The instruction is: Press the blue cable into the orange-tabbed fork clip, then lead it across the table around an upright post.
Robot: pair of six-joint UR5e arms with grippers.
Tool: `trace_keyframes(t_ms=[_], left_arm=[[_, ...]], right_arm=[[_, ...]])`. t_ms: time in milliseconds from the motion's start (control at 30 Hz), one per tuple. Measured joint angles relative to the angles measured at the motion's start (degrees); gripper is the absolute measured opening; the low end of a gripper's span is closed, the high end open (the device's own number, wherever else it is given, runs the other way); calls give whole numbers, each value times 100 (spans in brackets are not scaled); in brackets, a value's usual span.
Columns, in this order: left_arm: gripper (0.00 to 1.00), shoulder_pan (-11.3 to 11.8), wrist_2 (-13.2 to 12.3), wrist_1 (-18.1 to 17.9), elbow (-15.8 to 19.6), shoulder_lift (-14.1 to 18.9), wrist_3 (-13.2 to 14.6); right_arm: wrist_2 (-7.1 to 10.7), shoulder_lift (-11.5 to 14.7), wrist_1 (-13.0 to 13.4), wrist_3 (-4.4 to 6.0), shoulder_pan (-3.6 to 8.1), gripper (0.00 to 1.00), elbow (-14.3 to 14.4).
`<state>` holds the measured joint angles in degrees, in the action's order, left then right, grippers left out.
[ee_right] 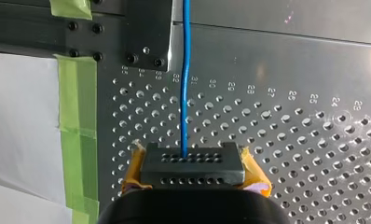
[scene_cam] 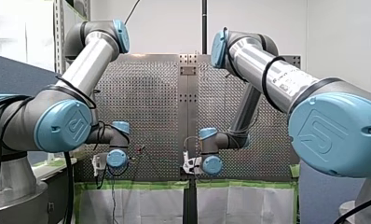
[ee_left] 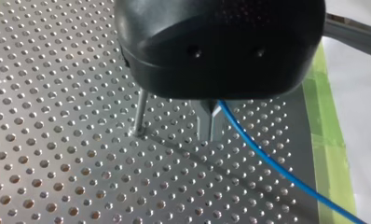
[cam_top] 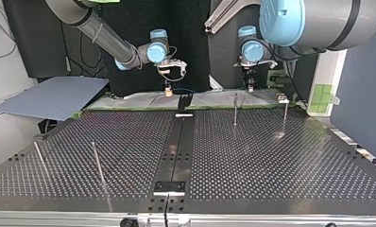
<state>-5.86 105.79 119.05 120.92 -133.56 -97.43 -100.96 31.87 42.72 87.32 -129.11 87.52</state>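
The blue cable leaves the closed metal fingers of my left gripper and trails away over the perforated table. An upright post stands just beside those fingers. In the right wrist view my right gripper, with yellow pads, is shut on the same blue cable, which runs straight ahead across the plate. In the top view both grippers hang at the table's far edge: my left gripper at the right, my right gripper left of the middle. I cannot make out the orange-tabbed clip.
More thin posts stand on the table: two at the far right and two at the near left. A black centre rail splits the plate. Green tape and white sheeting line the far edge.
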Motion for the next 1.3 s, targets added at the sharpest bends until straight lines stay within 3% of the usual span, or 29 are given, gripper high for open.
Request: trace_keyframes(t_ms=[367, 967, 1300], left_arm=[[0, 52, -123, -306, -79, -4, -276], [0, 108, -330, -268, -282, -14, -376], [0, 167, -497, -163, -466, -15, -590]], right_arm=[[55, 0, 43, 17, 19, 0, -10], [73, -10, 40, 40, 132, 0, -38], [145, -16, 169, 101, 271, 0, -51]])
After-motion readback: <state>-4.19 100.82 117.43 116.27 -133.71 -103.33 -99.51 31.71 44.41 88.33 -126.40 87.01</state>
